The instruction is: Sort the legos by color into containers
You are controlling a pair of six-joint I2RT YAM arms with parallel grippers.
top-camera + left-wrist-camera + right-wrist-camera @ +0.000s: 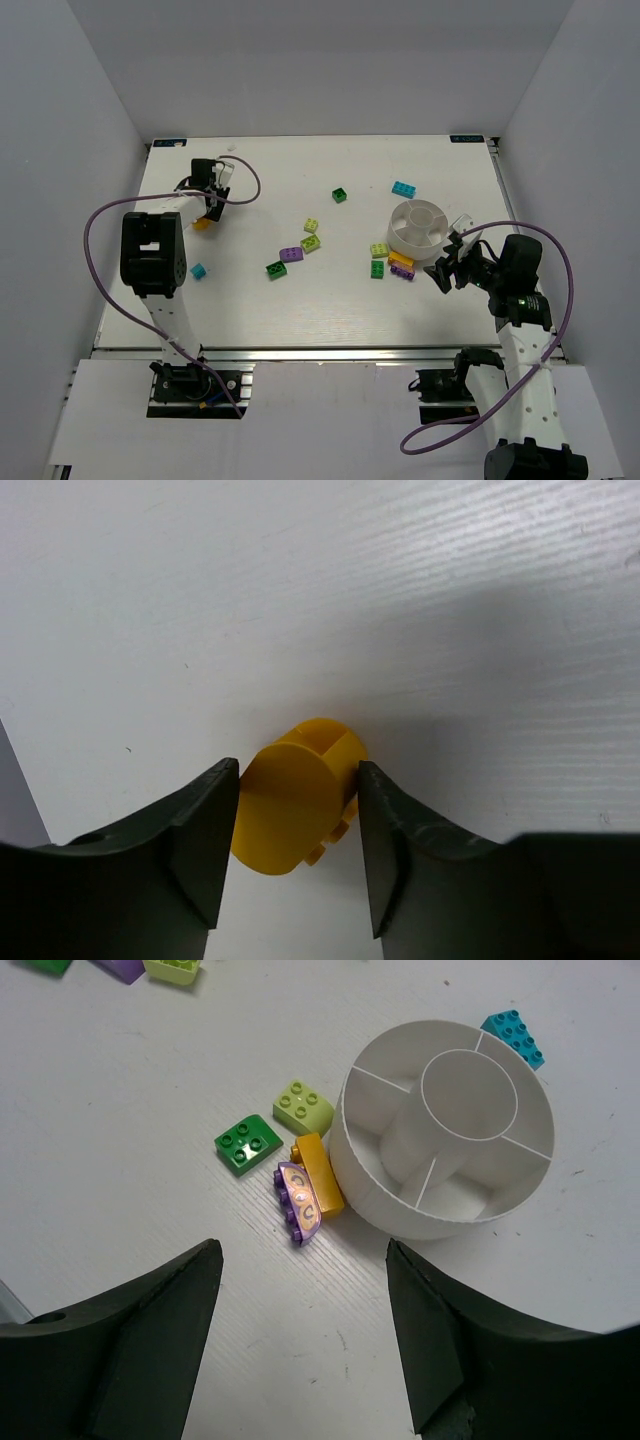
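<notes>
My left gripper (298,770) is low over the far left of the table, and both fingers are closing around an orange lego (295,805) that rests on the surface; from above it shows at the fingertips (201,224). The white divided bowl (390,1200) holds nothing in the compartments I can see. My right gripper (302,1250) hovers open just short of it, nothing between its fingers. Ahead of it lie a purple lego (300,1200) and an orange lego (320,1173) against the bowl's wall, then a dark green one (248,1144) and a lime one (303,1106).
A cyan lego (513,1035) lies behind the bowl. Mid-table are a dark green brick (276,269), a purple one (291,254), two lime ones (311,243) and a green one (340,195). A cyan brick (198,271) sits by the left arm.
</notes>
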